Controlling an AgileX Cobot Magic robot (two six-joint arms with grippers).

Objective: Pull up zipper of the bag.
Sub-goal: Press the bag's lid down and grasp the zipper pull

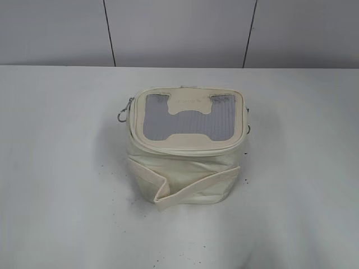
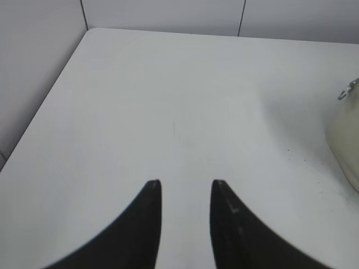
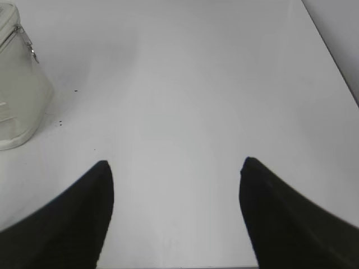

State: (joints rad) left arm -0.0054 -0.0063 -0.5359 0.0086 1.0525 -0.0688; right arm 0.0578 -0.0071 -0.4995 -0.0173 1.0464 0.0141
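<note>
The cream-white boxy bag (image 1: 185, 168) stands mid-table, its cream top with a grey ribbed H-shaped patch facing up and a wide strap across its front. The zipper (image 1: 185, 147) runs as a thin cream track round the lid rim. One silver ring pull (image 1: 122, 116) hangs at the bag's left and another (image 1: 248, 128) at its right. My left gripper (image 2: 185, 184) is open and empty over bare table; the bag's edge (image 2: 345, 137) and a ring pull (image 2: 346, 93) show at the right. My right gripper (image 3: 175, 163) is wide open and empty; the bag (image 3: 19, 84) and a pull (image 3: 32, 51) show at upper left. Neither gripper appears in the exterior view.
The white table (image 1: 61, 168) carries small dark specks near the bag's base. A grey panelled wall (image 1: 179, 31) stands behind the table's far edge. The table's left edge (image 2: 39, 117) and right edge (image 3: 331, 53) show in the wrist views.
</note>
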